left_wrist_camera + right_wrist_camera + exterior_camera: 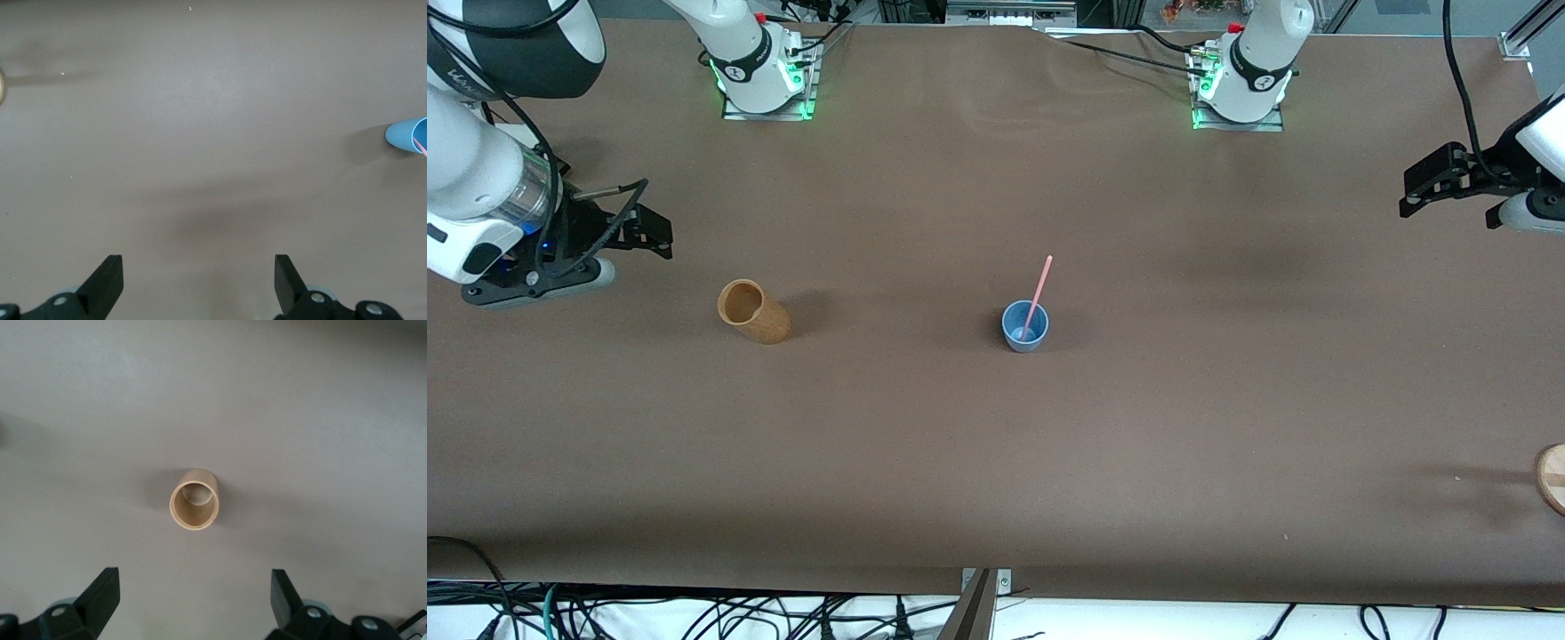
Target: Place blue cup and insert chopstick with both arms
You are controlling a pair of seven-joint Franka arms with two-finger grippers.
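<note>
Front view: the chopstick (1038, 292) is leaning in the blue cup (1024, 326) — task seemingly done. The left gripper (1423, 191) and right gripper (649, 233) are waiting well apart from it — fingers spread wide, holding nothing.

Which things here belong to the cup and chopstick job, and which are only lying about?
Job: blue cup, upright; chopstick, standing in it.
Lying about: tan cup, toward the right arm's end; round wooden thing at the table's edge.

My matt black left hand (197, 287) hangs over the matt brown worktop (996, 462); the blue cup (1024, 326) looks like smooth plastic, the tan cup (753, 311) wood-like.
</note>
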